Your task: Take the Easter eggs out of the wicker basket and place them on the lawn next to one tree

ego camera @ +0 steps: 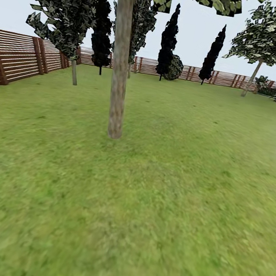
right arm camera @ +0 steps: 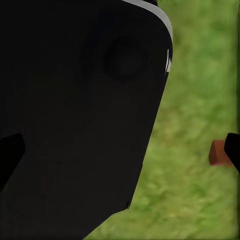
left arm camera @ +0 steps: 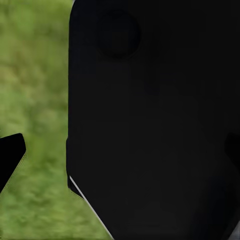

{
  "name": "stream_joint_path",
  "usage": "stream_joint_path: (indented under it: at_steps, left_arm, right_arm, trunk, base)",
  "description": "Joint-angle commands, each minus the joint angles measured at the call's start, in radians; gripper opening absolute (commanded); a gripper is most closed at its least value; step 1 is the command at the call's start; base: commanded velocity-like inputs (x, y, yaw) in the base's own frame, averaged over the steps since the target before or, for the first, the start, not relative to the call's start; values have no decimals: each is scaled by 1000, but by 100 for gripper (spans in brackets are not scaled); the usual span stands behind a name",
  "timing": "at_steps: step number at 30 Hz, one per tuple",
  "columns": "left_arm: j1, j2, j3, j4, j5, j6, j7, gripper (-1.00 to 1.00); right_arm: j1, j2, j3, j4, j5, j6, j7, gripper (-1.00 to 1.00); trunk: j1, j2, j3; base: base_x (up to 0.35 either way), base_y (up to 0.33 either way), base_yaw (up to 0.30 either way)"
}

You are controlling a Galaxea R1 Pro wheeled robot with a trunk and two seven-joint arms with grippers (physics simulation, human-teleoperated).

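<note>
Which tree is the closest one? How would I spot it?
Start at the brown slat fence on the left, then look across the lawn towards the middle. The nearest tree has a thick, straight, pale grey-beige trunk, far fatter than the thin-stemmed black trees by the back fence.

The head camera looks forward and slightly down across the lawn [ego camera: 156, 213] toward the tree [ego camera: 118, 85], whose trunk stands near, left of centre, with the fence [ego camera: 16, 55] well beyond it. Each wrist camera sits close against a dark robot body panel [left arm camera: 150, 125] and faces down at grass beside it. All three views share the lawn; the tree appears from the head camera.
</note>
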Motion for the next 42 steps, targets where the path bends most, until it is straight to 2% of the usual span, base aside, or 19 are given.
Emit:
stream_joint_path:
  at_steps: [1,36,42]
  left_arm:
    - [0,0,7,0,1,-2,1,100]
    - [0,-1,7,0,1,-2,1,100]
    - [0,-1,7,0,1,-2,1,100]
  right_arm:
    - [0,0,0,1,6,-3,0,100]
    - [-1,4,-4,9,-3,-2,0,100]
    - [-1,-4,-4,10,-8,-1,0,100]
  trunk:
    - [1,0,-1]
    - [1,0,-1]
    - [1,0,-1]
  base:
    - [326,0,0]
    - [326,0,0]
    - [326,0,0]
